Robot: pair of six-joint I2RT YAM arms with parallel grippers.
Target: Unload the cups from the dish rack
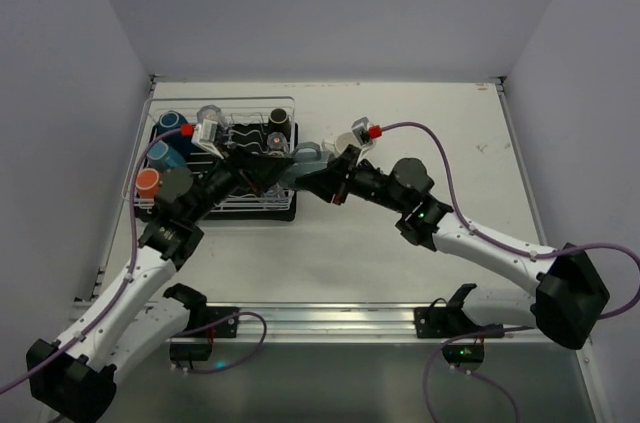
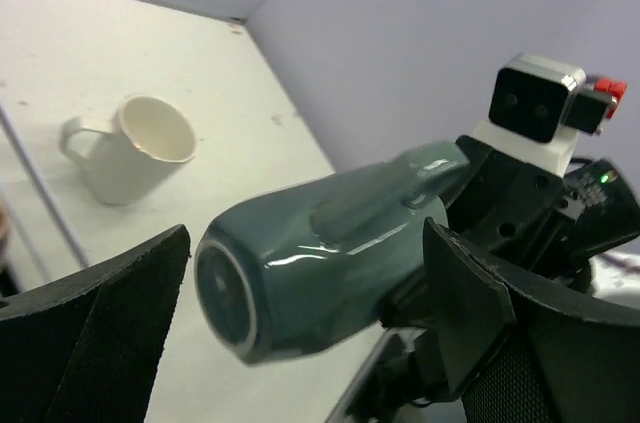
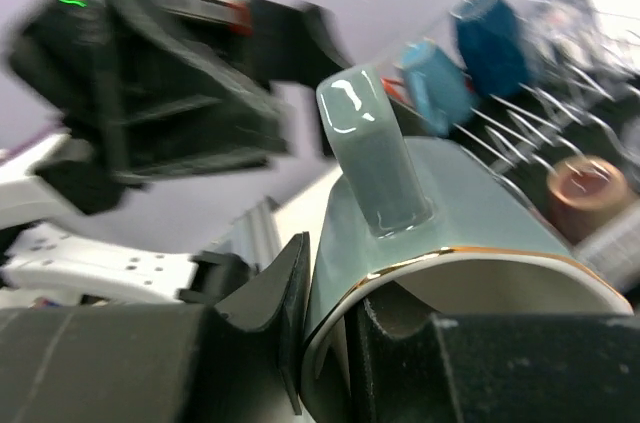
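Note:
My right gripper (image 3: pixel 330 333) is shut on the rim of a grey mug (image 3: pixel 450 213), one finger inside and one outside, and holds it on its side in the air. From above, the mug (image 1: pixel 305 157) hangs just right of the dish rack (image 1: pixel 250 104). My left gripper (image 2: pixel 305 243) is open, its fingers wide on either side of the mug's base (image 2: pixel 330 233) without touching it. A cream mug (image 2: pixel 140 148) stands on the table. In the rack are a dark blue mug (image 1: pixel 172 123), a light blue mug (image 1: pixel 160 153), an orange mug (image 1: pixel 148 181), a glass tumbler (image 1: pixel 210 115) and a dark brown cup (image 1: pixel 278 121).
Both arms meet at the rack's right edge, the left arm (image 1: pixel 190 198) reaching across the rack. Grey walls close in the table on the left, the back and the right. A metal rail (image 1: pixel 330 321) runs along the near edge.

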